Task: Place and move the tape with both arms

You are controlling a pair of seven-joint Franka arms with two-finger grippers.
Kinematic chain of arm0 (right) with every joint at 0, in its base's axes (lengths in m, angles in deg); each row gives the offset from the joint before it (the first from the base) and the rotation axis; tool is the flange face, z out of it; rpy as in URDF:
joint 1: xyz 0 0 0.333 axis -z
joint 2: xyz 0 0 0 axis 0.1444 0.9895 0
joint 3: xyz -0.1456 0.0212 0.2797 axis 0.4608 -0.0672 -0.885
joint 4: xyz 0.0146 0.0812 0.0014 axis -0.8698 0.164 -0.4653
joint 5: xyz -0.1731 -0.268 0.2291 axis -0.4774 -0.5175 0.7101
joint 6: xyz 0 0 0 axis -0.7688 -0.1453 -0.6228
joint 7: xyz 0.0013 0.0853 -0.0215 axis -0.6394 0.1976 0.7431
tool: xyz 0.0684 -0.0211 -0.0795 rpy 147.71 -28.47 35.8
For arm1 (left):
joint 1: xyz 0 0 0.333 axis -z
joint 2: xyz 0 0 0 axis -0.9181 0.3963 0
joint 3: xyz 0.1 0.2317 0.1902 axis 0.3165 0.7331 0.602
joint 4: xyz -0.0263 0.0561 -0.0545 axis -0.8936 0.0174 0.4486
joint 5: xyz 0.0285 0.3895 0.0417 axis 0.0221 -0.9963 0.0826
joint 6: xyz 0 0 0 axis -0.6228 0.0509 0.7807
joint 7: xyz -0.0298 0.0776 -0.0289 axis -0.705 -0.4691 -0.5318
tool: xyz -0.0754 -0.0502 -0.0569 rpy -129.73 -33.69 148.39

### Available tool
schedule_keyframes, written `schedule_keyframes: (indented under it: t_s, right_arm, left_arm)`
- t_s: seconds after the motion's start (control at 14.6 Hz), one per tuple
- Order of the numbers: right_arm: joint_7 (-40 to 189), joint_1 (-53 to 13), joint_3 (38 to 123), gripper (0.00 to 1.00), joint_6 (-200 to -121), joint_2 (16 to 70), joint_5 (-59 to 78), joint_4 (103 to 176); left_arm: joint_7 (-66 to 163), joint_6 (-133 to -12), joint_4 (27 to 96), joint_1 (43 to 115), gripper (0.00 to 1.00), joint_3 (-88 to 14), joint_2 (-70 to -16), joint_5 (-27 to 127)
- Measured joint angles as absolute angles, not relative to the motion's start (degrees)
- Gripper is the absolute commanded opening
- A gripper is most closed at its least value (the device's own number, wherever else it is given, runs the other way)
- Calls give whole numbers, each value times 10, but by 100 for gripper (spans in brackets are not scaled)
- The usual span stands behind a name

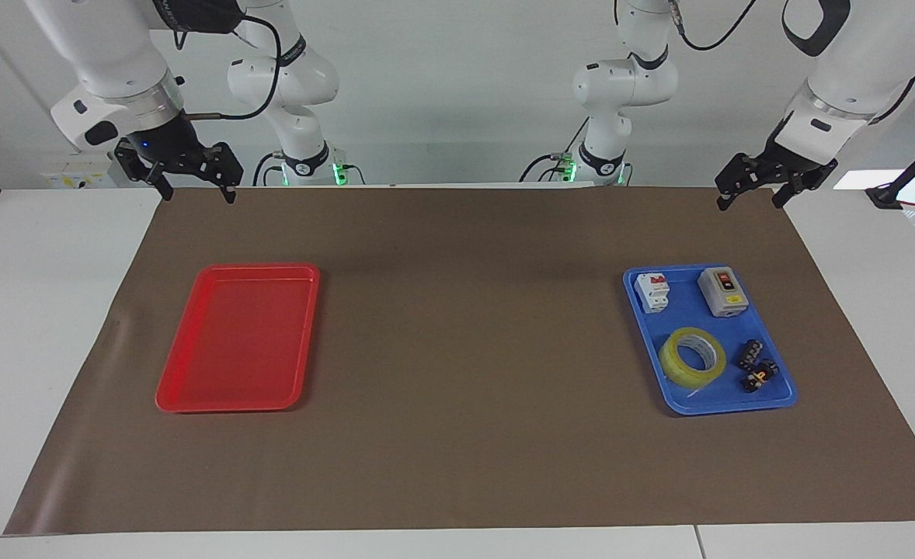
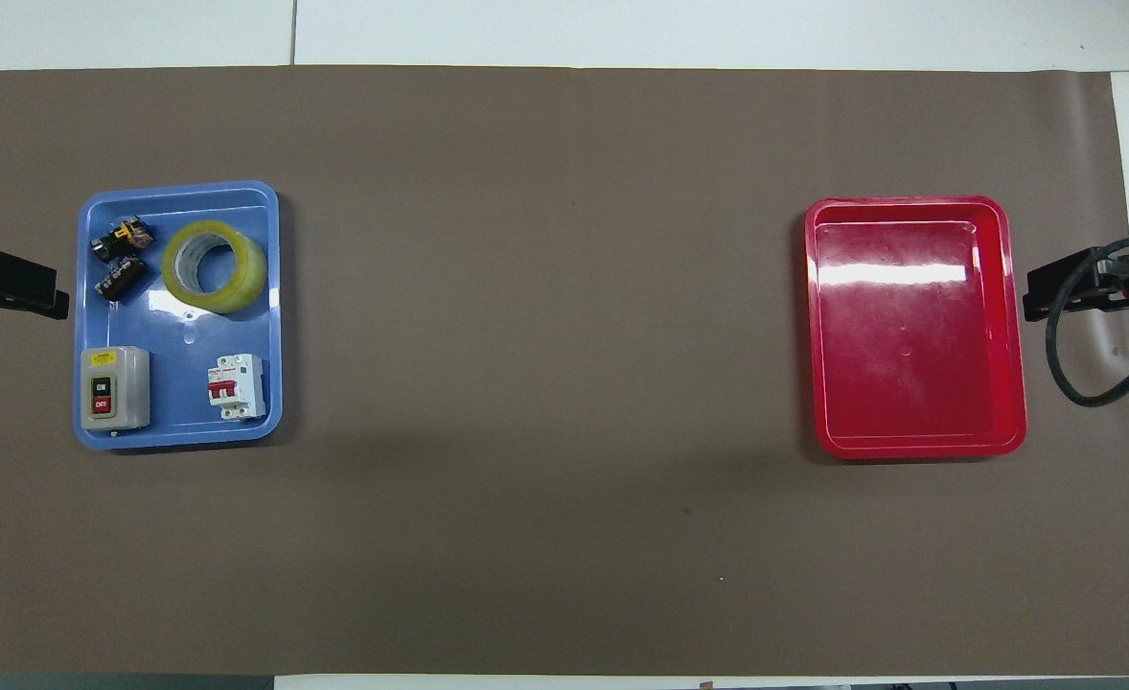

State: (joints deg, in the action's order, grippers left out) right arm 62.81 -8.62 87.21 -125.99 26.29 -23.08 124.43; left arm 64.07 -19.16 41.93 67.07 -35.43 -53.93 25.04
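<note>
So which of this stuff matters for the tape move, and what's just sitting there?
In the job:
tape, in the blue tray
left gripper, open, waiting
right gripper, open, waiting

Lying about:
red tray
circuit breaker
switch box
connector blocks
</note>
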Motion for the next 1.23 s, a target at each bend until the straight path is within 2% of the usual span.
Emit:
schedule_keyframes:
  t_s: [0.41, 0.69, 0.82, 1.03, 1.23]
  right_arm:
    - [628, -86, 872, 100, -1262, 263, -231, 1244]
    - [628, -86, 872, 100, -1263, 263, -231, 1244]
    - [628, -86, 872, 100, -1263, 263, -231, 1244]
    - [628, -86, 872, 100, -1263, 263, -231, 1244]
    - [628, -86, 872, 100, -1263, 263, -231, 1244]
  left_arm:
    - [641, -188, 420, 671, 100, -355, -539, 250]
    - [641, -241, 437, 671, 100, -355, -539, 250]
    - [641, -288, 464, 671, 100, -355, -538, 250]
    - [641, -402, 539, 671, 100, -355, -527, 250]
    - [641, -482, 580, 663, 100, -354, -492, 250]
